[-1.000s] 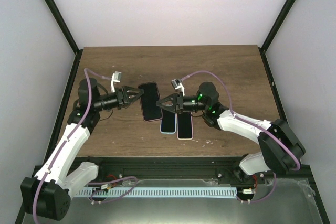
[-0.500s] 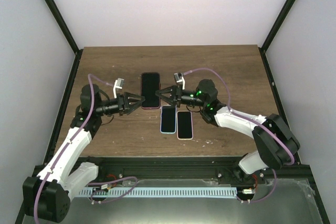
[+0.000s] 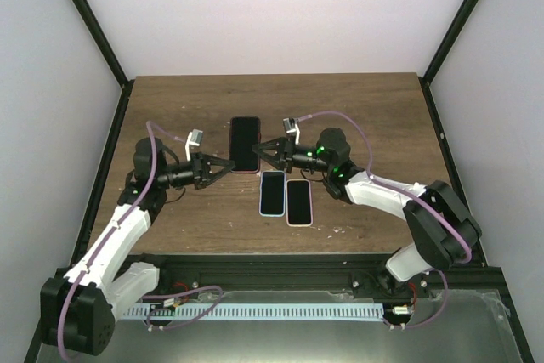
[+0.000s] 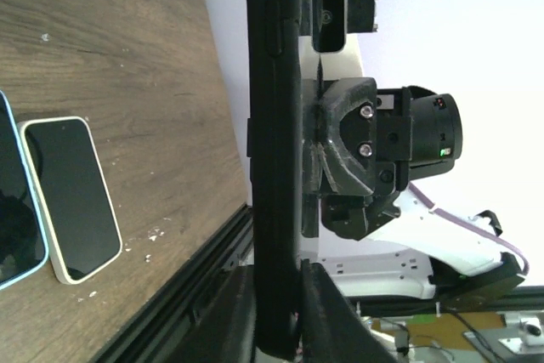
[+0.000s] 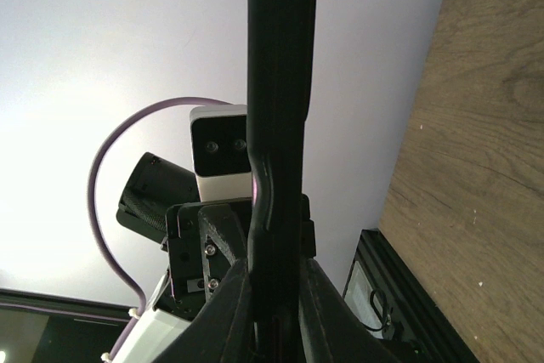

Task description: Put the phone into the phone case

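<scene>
A black-faced phone (image 3: 245, 144) with a pink rim hangs flat between both arms, above the table's middle. Whether that rim is the phone case I cannot tell. My left gripper (image 3: 228, 161) is shut on its left edge near the front corner. My right gripper (image 3: 260, 152) is shut on its right edge. Each wrist view shows the phone edge-on as a dark upright slab: the phone (image 4: 274, 150) rises from my left gripper (image 4: 276, 316), and the phone (image 5: 280, 82) rises from my right gripper (image 5: 276, 295), the jaws pressed on both faces.
Two more phones lie face up side by side on the brown table (image 3: 374, 116), just in front of the held one: a blue-rimmed phone (image 3: 272, 192) and a cream-rimmed phone (image 3: 298, 201). The left wrist view also shows the cream-rimmed phone (image 4: 72, 200). A black frame rail (image 3: 280, 259) borders the near edge.
The phone moved back and straightened, carried by the right gripper. The left gripper, open before, has shut on the phone's left edge.
</scene>
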Controlling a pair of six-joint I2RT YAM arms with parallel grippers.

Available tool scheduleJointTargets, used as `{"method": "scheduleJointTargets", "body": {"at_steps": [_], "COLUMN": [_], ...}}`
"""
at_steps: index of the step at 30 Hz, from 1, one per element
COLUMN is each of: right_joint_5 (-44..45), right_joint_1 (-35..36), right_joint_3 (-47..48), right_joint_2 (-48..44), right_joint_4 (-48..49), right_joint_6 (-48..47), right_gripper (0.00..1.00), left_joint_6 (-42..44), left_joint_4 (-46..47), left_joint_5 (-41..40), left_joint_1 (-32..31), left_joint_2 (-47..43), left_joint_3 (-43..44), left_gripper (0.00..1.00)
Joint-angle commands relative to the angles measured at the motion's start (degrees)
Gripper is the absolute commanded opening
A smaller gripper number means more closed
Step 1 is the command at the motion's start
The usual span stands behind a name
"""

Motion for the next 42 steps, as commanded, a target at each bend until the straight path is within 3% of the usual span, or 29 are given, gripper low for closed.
{"method": "scheduleJointTargets", "body": {"at_steps": [1, 8, 9, 12, 14, 19, 32, 34, 39, 42], "right_joint_5": [0.98, 0.33, 0.09, -1.76, -4.11, -9.04, -11.94, -11.94, -12.81, -12.82], "right_joint_1": [-0.23, -0.35, -0.30, -0.35, -0.33, -0.28, 0.54, 0.60, 0.78, 0.77], "right_joint_3": [3.35, 2.59, 2.52, 2.52, 2.69, 1.32, 1.47, 1.70, 2.98, 2.57], "right_joint_2": [-0.28, -0.48, -0.60, -1.00, -1.51, -3.59, -5.13, -4.36, -2.33, -2.62], "right_joint_4": [1.68, -2.28, -2.47, -3.63, -5.01, -6.44, -7.99, -7.14, -8.11, -9.00], "right_joint_6": [-1.05, -3.44, -3.78, -5.44, -7.19, -10.76, -12.13, -11.67, -11.42, -11.51], "right_gripper": [0.01, 0.01, 0.01, 0.01, 0.01, 0.01, 0.04, 0.04, 0.06, 0.08], "left_joint_6": [2.95, 7.50, 7.40, 6.92, 6.30, 4.74, -1.16, -1.11, -0.75, -1.04], "left_joint_4": [-1.79, -9.67, -9.78, -8.84, -7.16, -2.31, 10.92, 11.00, 11.82, 13.07], "left_joint_5": [0.48, -1.35, -1.29, -1.05, -0.70, -0.63, 2.16, 1.89, 1.74, 1.91], "left_joint_1": [0.01, 0.01, -0.01, 0.02, -0.01, 0.01, -0.06, -0.12, -0.07, -0.06], "left_joint_2": [0.97, 2.18, 2.15, 1.58, 0.83, -0.30, 4.88, 5.12, 6.36, 6.95], "left_joint_3": [1.01, 3.72, 3.85, 3.86, 3.49, 2.76, 0.09, -0.18, -0.64, -0.66], "left_gripper": [0.00, 0.00, 0.04, 0.34, 0.47, 0.54, 0.48, 0.42, 0.14, 0.05]}}
